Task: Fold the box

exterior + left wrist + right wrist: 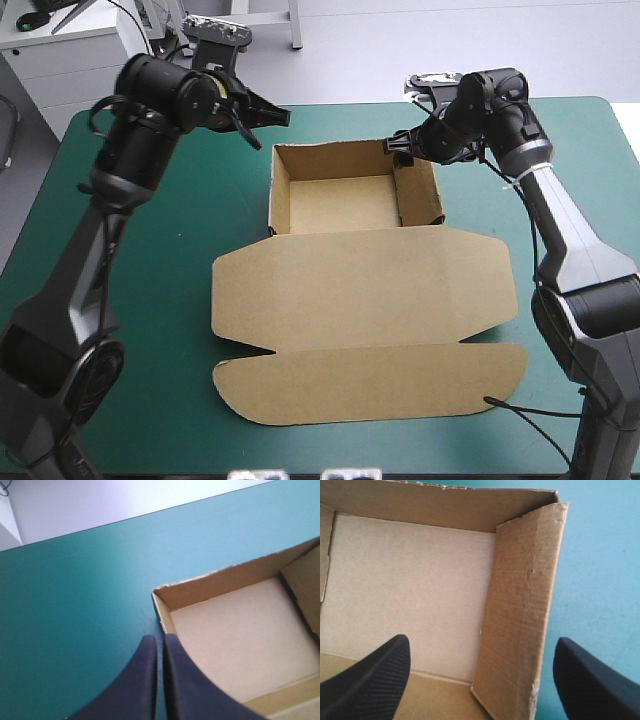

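Box [360, 285] stands as open tray, lid flat.

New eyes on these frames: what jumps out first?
The brown box dominates mid-table: an open tray with raised walls at the far side, its lid lying flat toward the near edge. The right gripper stands open astride the tray's right wall, one finger inside and one outside. The left gripper is shut, by the tray's far left corner.

Robotics lab, teal-green table [170, 300], left arm [135, 150], right arm [565, 235], grey cabinet [70, 55] beyond (pale bare floor [450, 35])
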Controlling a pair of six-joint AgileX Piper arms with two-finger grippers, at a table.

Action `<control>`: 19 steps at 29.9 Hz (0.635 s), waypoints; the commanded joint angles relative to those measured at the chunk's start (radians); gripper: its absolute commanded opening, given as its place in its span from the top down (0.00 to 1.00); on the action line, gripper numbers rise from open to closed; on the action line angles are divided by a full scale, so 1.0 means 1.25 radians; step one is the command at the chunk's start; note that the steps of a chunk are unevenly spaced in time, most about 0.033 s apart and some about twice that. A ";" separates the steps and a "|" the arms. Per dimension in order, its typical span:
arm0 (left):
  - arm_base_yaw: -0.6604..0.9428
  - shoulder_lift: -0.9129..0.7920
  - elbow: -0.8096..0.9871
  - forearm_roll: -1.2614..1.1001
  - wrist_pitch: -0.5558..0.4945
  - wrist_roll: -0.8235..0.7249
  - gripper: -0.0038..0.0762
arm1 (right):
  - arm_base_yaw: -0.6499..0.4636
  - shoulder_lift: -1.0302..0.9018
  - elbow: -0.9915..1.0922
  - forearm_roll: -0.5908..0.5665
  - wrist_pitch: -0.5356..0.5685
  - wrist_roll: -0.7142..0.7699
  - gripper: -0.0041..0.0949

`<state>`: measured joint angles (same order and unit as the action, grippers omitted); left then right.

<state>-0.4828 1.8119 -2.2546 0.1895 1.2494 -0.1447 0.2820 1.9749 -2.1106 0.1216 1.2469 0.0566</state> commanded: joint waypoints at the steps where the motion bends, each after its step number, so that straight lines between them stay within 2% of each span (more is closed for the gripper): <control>1: -0.005 -0.147 0.056 -0.045 0.032 0.028 0.96 | 0.001 -0.088 0.027 0.009 0.001 -0.010 0.22; 11: -0.005 -0.474 0.517 -0.021 0.020 0.070 0.96 | 0.001 -0.090 0.165 -0.003 -0.007 -0.045 0.22; 14: -0.005 -0.567 0.671 -0.023 -0.031 0.070 0.96 | 0.001 -0.080 0.186 -0.021 -0.028 -0.045 0.22; 19: -0.005 -0.724 0.908 -0.023 -0.164 0.069 0.96 | 0.001 -0.059 0.195 -0.021 -0.048 -0.040 0.22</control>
<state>-0.4828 1.0035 -1.2157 0.1556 1.1751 -0.0564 0.2820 1.9395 -1.8464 0.0977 1.2239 0.0120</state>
